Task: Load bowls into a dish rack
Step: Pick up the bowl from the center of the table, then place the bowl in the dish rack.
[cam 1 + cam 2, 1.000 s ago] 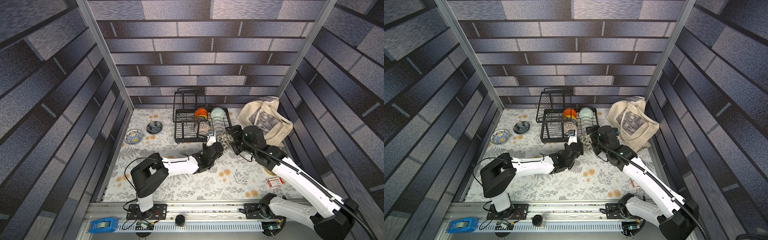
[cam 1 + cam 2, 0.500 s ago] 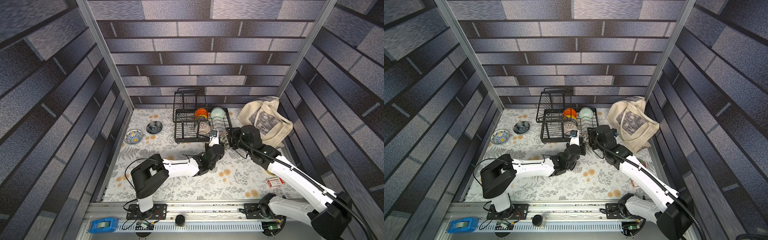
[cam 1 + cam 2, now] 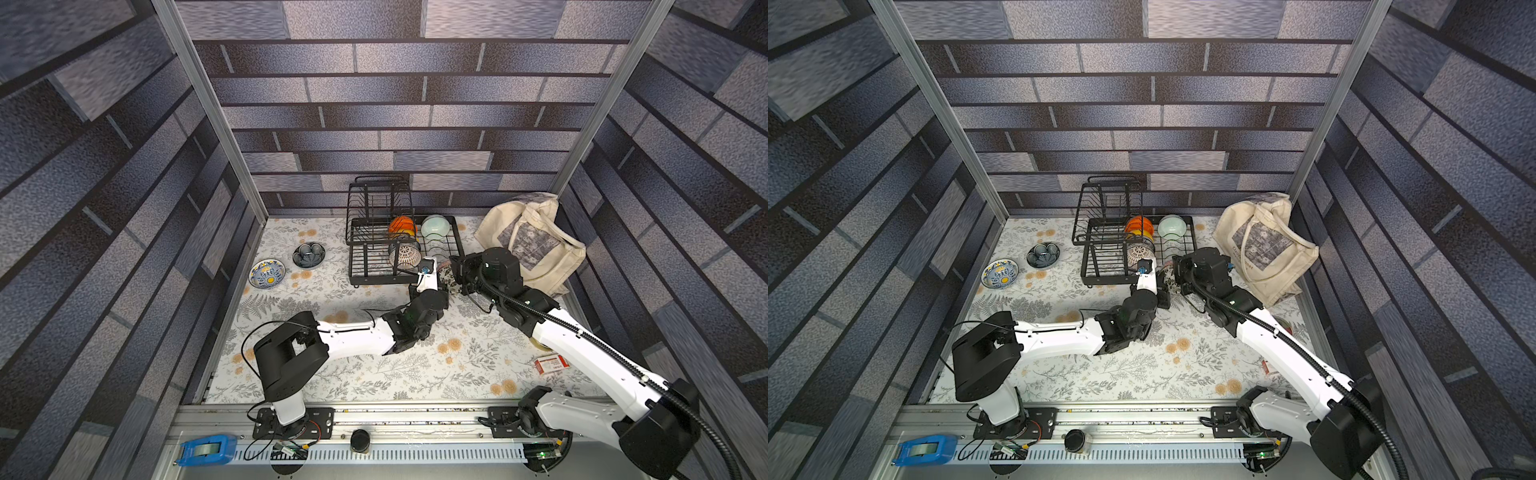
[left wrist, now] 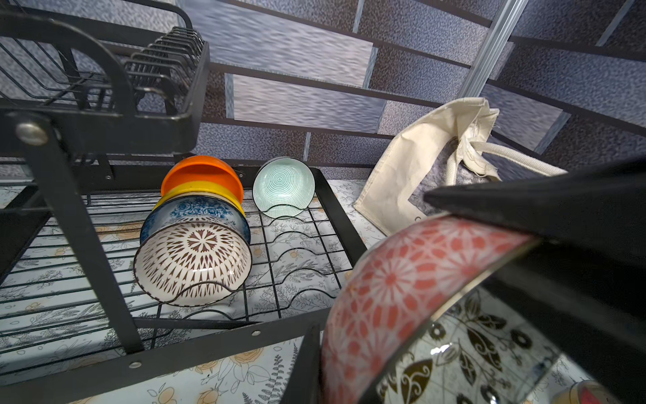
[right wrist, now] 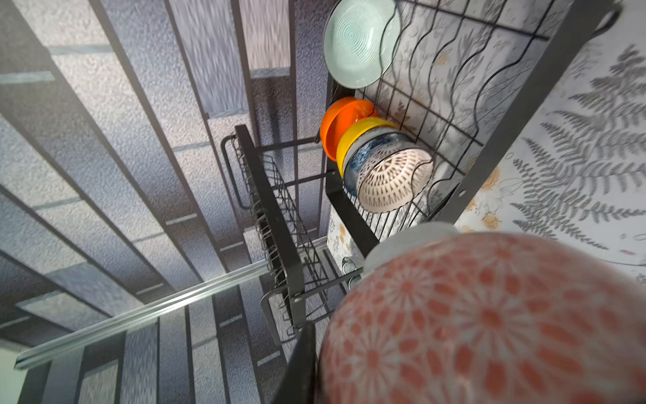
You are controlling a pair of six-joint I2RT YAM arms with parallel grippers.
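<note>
Showing a red-patterned bowl (image 4: 402, 290) hanging on edge just off the near right corner of the dish rack (image 4: 195, 351), patterned outside facing the rack. Pinching it from either side: left gripper (image 3: 434, 270) clamped shut on its rim, right gripper (image 3: 455, 270) closed too, seemingly on the same bowl. Pointing onward to empty wire dividers just beyond, in front of a pale green bowl (image 4: 283, 187) and beside the nested row fronted by a lattice bowl (image 4: 192, 262). Judging the right arm nearer those slots.
</note>
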